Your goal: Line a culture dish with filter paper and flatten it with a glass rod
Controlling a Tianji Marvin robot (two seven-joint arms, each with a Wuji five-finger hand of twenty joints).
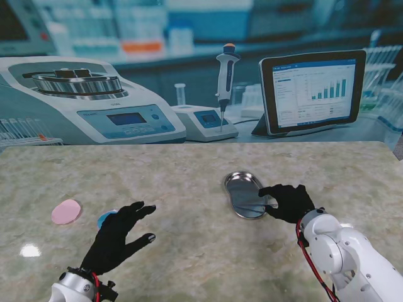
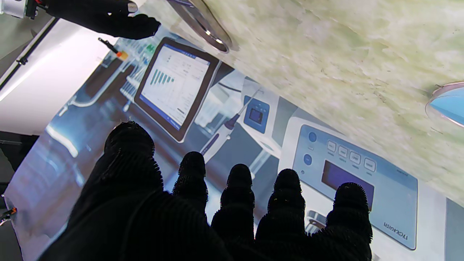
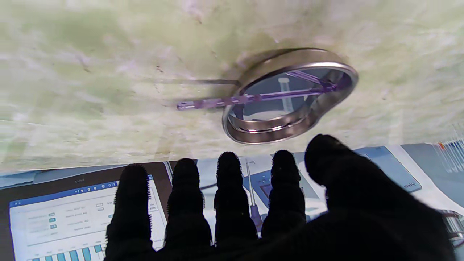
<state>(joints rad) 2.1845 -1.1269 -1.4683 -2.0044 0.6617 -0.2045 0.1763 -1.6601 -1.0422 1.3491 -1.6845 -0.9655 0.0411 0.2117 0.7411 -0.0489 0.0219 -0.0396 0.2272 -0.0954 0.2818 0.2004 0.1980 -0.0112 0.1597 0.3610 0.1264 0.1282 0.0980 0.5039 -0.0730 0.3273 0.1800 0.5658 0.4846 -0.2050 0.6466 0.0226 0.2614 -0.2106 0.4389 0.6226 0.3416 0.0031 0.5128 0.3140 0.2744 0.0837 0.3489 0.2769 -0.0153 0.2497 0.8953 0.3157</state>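
Observation:
A kidney-shaped metal dish [image 1: 243,194] sits on the marble table right of centre, also seen as dish [image 3: 290,96] and dish rim [image 2: 203,25]. A thin glass rod [image 3: 250,98], purple-tinted, lies across the dish with one end sticking out over the rim. My right hand [image 1: 288,202] hovers at the dish's right edge, fingers [image 3: 228,188] spread, holding nothing. A pink paper disc [image 1: 66,211] lies at the left. My left hand [image 1: 119,238] is open, fingers apart, partly over a blue disc [image 1: 104,219], which shows a pale rim as blue disc [image 2: 447,103].
A printed lab backdrop [image 1: 189,75] with a centrifuge, a pipette and a tablet stands along the table's far edge. The marble tabletop [image 1: 189,170] spreads between the two hands.

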